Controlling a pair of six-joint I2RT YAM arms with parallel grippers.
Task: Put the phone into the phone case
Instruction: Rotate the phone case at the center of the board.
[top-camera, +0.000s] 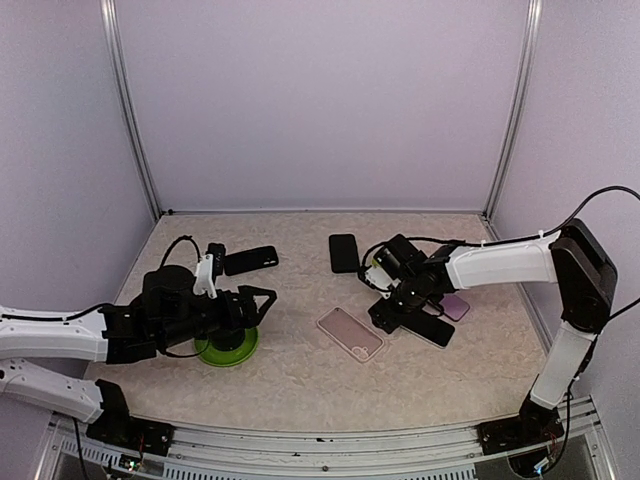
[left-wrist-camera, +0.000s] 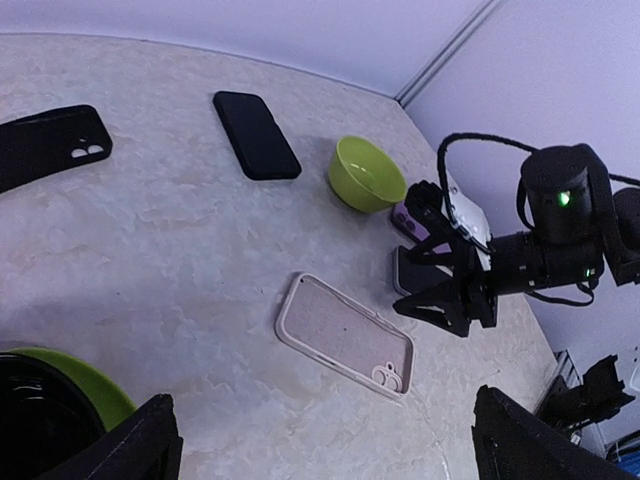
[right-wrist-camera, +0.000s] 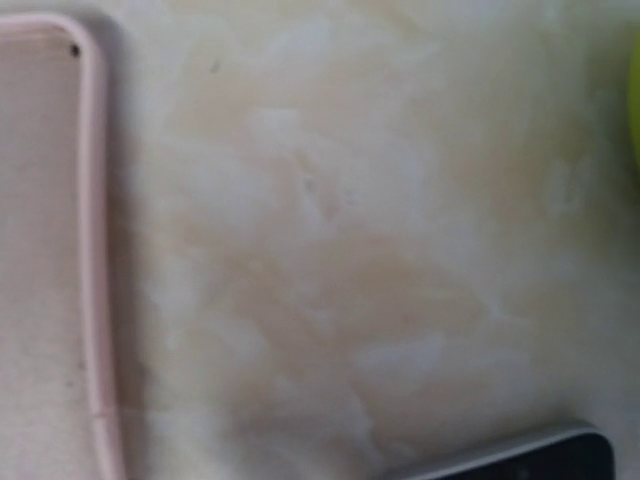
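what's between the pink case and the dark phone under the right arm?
Nothing, just bare table between the pink case and the dark phone. The right wrist view shows it best; the top view agrees.

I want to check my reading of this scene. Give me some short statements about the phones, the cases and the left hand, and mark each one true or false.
1. The pink case lies empty on the table. True.
2. The left hand holds the black phone. False: it is open and empty; the phone lies on the table.
3. The small green bowl stands on the pink case. False: it stands on the table, apart from it.
4. In the top view, the black case lies left of the black phone. True.
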